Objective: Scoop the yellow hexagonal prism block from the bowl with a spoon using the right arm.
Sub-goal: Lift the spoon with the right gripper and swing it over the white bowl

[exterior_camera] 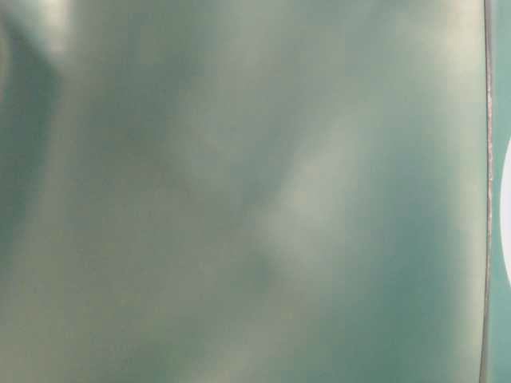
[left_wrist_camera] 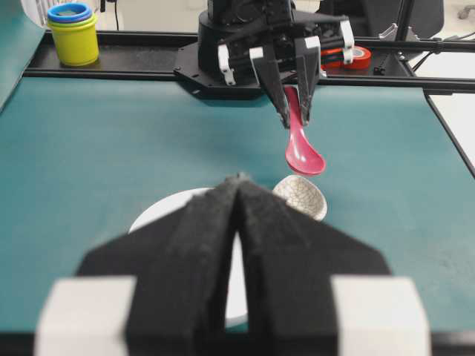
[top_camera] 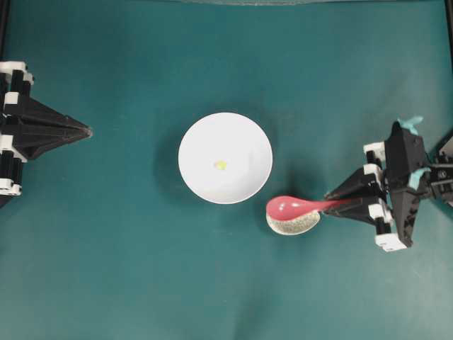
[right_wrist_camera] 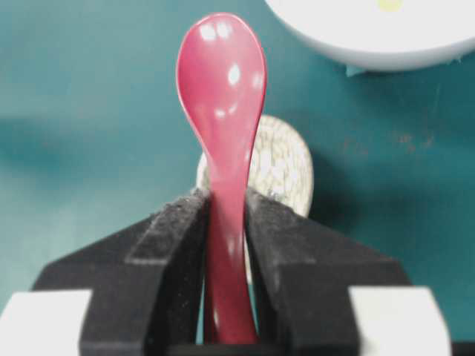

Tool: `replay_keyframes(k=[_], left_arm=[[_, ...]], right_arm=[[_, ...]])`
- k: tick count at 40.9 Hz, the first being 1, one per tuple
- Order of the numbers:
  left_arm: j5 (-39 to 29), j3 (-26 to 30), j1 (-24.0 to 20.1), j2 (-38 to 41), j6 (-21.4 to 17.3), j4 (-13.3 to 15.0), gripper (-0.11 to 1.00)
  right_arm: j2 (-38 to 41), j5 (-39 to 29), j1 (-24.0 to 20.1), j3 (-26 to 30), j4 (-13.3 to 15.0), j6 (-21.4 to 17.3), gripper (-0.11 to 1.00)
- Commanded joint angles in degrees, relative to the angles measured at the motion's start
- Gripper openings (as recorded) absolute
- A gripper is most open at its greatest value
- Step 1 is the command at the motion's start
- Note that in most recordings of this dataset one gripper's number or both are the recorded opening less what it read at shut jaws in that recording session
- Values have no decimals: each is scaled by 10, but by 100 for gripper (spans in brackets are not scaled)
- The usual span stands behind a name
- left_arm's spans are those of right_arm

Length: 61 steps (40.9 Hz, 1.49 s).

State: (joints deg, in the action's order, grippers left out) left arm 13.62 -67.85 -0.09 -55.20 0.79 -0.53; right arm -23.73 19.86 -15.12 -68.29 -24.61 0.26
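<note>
Because the green worktop [top_camera: 127, 283] is the biggest thing here, I begin with it: it is a flat teal mat, matte, with a black frame along its far edge in the left wrist view. Behind that frame the room shows a stack of yellow and blue cups [left_wrist_camera: 73, 31] and a roll of red tape [left_wrist_camera: 358, 57]. The table-level view is only a green blur and tells nothing.

The right arm [top_camera: 396, 185] stands at the right side of the worktop, and the left arm [top_camera: 28, 131] rests at the left side, well apart from the dishes. The fingers of the left gripper [left_wrist_camera: 239, 194] are pressed together and hold nothing; I think it is parked so it does not disturb the work.

The white bowl [top_camera: 225, 158] sits near the middle. Just beside it, on the right, is a small speckled dish [top_camera: 294, 224].

The fingers of the right gripper [right_wrist_camera: 226, 222] are closed narrowly on the handle of the red spoon [right_wrist_camera: 223, 89]. The spoon head hangs above the speckled dish, clear of it in the left wrist view. Holding it by the handle end leaves the head free to dip into the bowl.

The yellow block [top_camera: 221, 165] lies inside the bowl, near its centre, not yet scooped.
</note>
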Motion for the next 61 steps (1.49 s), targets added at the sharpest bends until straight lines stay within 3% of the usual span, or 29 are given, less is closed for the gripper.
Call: replay_keyframes(k=[1, 24, 41, 47, 61], left_arm=[[6, 16, 1, 4, 0, -1, -1], [7, 16, 1, 4, 0, -2, -1], [7, 16, 0, 4, -1, -2, -1], [6, 16, 0, 4, -1, -1, -1], [6, 16, 0, 4, -1, -2, -1]], right_arm=[[-19, -41, 20, 29, 0, 0, 22], [-17, -294, 163, 168, 1, -4, 22], [69, -512, 234, 309, 1, -11, 22], [110, -577, 243, 362, 4, -33, 22], [182, -707, 246, 447, 82, -124, 22]])
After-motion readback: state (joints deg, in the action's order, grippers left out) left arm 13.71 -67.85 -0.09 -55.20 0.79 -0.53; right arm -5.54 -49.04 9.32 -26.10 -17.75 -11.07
